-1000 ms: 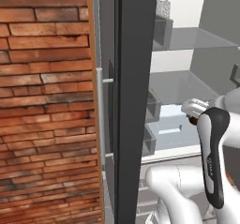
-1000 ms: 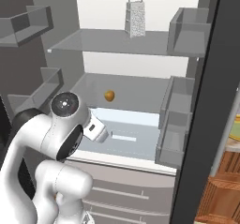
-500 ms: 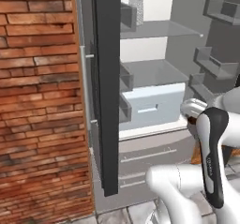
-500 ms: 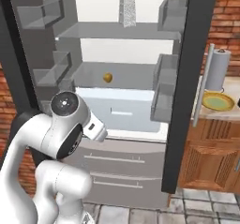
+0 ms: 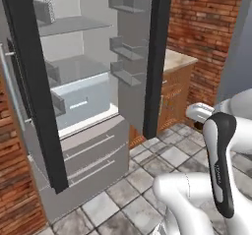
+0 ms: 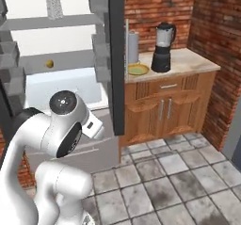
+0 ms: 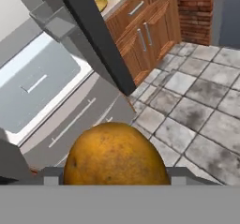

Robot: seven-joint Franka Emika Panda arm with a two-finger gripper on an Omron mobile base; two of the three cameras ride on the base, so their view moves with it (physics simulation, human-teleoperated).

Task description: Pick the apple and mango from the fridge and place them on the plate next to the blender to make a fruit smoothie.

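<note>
Hand view: gripper (image 7: 115,183) clamps the orange-yellow mango (image 7: 115,155); no readable writing anywhere.

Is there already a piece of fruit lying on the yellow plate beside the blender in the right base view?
No: the plate lies bare on the counter between the blender and the grey roll.

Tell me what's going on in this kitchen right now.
The robot arm is carrying a yellow-orange fruit, likely the mango, in its gripper. The fridge stands open, with a small fruit on a shelf inside. The plate beside the blender on the counter has nothing on it.
</note>
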